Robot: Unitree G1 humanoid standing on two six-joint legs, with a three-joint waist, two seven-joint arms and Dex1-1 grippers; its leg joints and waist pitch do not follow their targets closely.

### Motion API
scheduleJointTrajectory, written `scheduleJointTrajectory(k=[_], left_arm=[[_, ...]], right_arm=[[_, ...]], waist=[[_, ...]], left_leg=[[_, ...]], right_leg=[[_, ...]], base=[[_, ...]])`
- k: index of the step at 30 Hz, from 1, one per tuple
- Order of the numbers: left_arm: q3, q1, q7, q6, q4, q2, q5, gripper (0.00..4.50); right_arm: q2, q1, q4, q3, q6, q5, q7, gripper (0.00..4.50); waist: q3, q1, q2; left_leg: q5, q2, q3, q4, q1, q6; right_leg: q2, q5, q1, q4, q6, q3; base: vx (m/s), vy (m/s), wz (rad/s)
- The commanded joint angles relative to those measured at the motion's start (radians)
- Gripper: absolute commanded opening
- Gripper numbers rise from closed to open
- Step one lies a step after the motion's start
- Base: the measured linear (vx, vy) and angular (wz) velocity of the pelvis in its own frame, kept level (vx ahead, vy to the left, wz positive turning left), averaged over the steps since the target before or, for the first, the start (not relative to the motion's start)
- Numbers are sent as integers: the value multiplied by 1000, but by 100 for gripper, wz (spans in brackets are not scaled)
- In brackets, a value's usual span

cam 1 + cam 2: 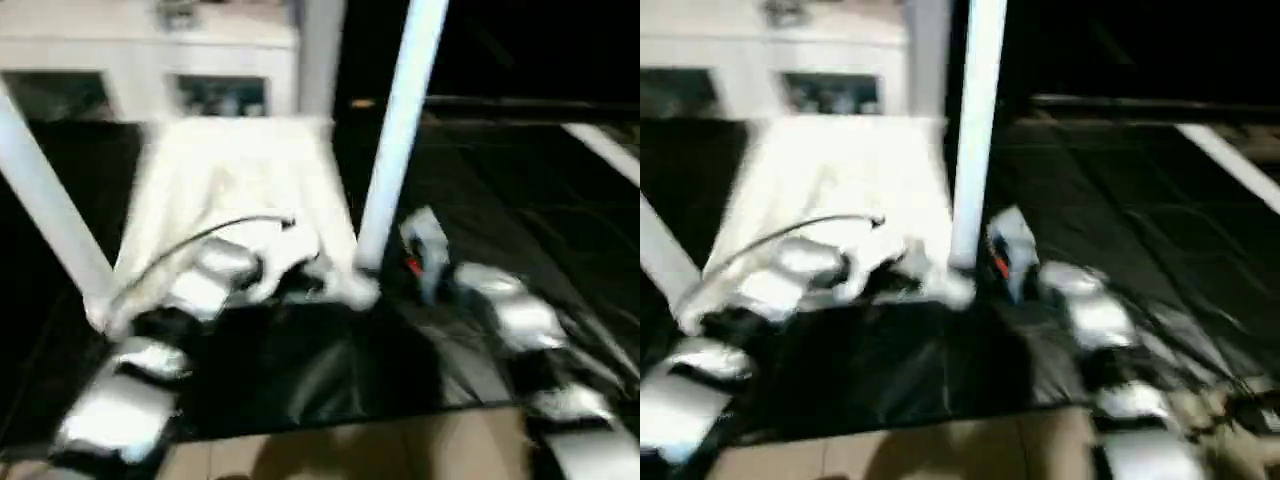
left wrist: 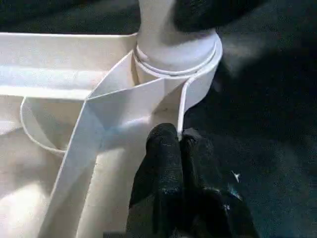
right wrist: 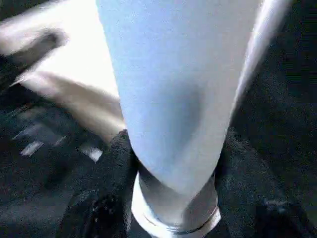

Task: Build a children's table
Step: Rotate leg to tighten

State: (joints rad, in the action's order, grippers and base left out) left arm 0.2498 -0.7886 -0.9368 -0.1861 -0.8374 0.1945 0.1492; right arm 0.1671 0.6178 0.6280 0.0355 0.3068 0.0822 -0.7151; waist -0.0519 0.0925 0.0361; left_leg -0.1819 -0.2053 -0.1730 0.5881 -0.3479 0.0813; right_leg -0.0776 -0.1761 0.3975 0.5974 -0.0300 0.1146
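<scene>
The children's table lies upside down on a black mat, its white ribbed underside (image 1: pixel 240 180) facing up. Three white legs stand in its corners: one at the left (image 1: pixel 45 210), one at the back (image 1: pixel 320 50) and one at the near right corner (image 1: pixel 400 130). My left gripper (image 2: pixel 173 136) is shut, with its black fingertips pressed against the thin rim beside that near right corner's round socket (image 2: pixel 173 54). My right gripper (image 3: pixel 173 178) is closed around the base of the near right leg (image 3: pixel 173 89), with a black finger (image 3: pixel 111 163) against its side.
A white cabinet (image 1: pixel 150 60) with glass doors stands behind the table. The black mat (image 1: pixel 300 370) ends at a beige floor (image 1: pixel 350 450) close to me. A white strip (image 1: pixel 600 145) lies on the mat at the far right.
</scene>
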Motion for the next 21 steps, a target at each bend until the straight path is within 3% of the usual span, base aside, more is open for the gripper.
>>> scheduleJointTrajectory(k=[1, 3, 4, 9, 12, 19, 21], left_arm=[[-8, -46, 123, -15, 6, -117, -45, 0], [-20, -59, 165, -21, -6, -135, -41, 0], [-24, -64, 182, -22, -11, -143, -38, 0], [-24, -54, 170, -23, 13, -139, -26, 0], [-17, -44, 151, -5, 25, -123, -19, 0], [4, -22, 16, 63, 38, -40, -17, 0], [10, -18, -20, 92, 35, -18, -15, 0]], right_arm=[[-131, 29, 35, 105, 22, 2, 22, 194], [-155, 50, 68, 98, 11, -4, 58, 194], [-165, 59, 81, 97, 2, -4, 60, 248], [-187, 59, 75, 85, -14, -17, 73, 284], [-173, 48, 67, 84, -23, -16, 59, 320], [-54, 9, 34, 52, -73, 7, -79, 394], [-20, -3, 18, 57, -85, 15, -140, 402]], waist=[[60, -2, -7], [60, -4, -7], [59, -5, -5], [66, 3, 4], [68, 8, 3], [69, 7, -7], [68, 10, -4]], left_leg=[[-274, -28, 23, -77, 1, 9], [-276, -28, 21, -77, 0, -1], [-275, -27, 19, -76, -2, -5], [-206, -28, 9, -71, 2, -31], [-158, -27, 7, -71, -4, -43], [-151, -31, 7, -72, -1, -54], [-154, -32, 6, -72, -2, -60]], right_leg=[[-87, -492, -50, -107, -78, -45], [-88, -448, -49, -103, -96, -47], [-87, -443, -50, -104, -98, -48], [-87, -331, -50, -88, -137, -59], [-85, -275, -55, -80, -150, -59], [-84, -191, -58, -71, -182, -61], [-84, -185, -59, -71, -187, -61]], base=[[0, 0, 0], [0, 0, 0], [0, 0, 0], [0, 0, 0], [0, 0, 0], [0, 0, 0], [0, 0, 0]])
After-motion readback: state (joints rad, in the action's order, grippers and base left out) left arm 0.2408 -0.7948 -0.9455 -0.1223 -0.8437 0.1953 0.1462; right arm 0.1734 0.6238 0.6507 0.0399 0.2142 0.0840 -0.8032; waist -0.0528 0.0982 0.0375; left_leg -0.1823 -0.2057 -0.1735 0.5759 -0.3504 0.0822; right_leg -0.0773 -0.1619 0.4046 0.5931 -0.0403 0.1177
